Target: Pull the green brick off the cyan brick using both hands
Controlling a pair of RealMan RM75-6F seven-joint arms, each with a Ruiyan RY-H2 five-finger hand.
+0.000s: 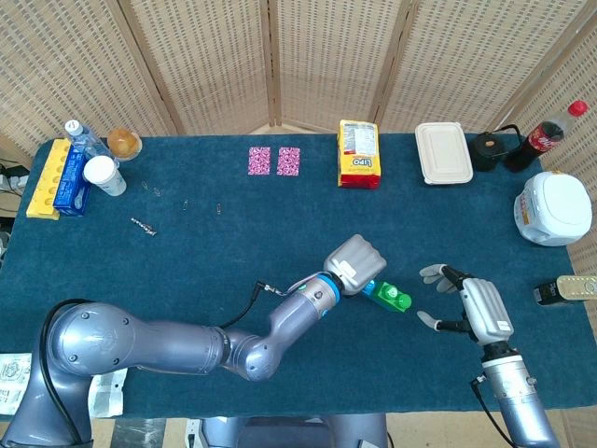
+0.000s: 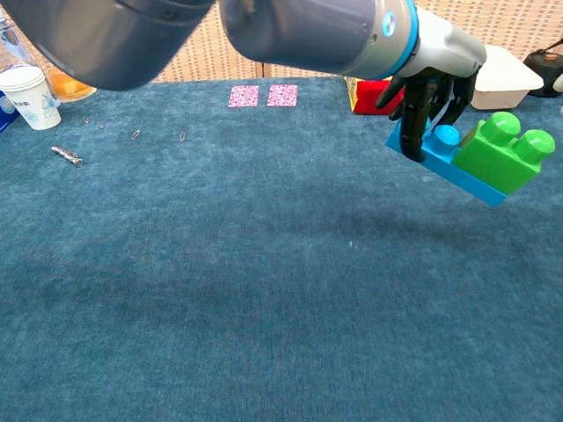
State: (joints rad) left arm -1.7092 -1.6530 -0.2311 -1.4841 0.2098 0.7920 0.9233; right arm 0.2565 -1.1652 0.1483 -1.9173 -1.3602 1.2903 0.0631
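Observation:
My left hand [image 1: 355, 264] [image 2: 433, 86] grips the near end of the cyan brick [image 2: 444, 167] and holds it above the blue cloth. The green brick [image 1: 393, 298] [image 2: 505, 162] is stuck on top of the cyan brick's far end, pointing toward my right hand. That right hand [image 1: 471, 304] hangs open a short way to the right of the green brick, fingers spread toward it and not touching it. The chest view does not show the right hand.
At the back of the table stand a yellow snack bag [image 1: 359, 154], a white lidded box [image 1: 440, 152], a cola bottle [image 1: 548, 135] and a white pot [image 1: 554, 209]. Two pink cards [image 1: 274, 161], a paper cup [image 1: 103, 175] and small metal bits lie back left.

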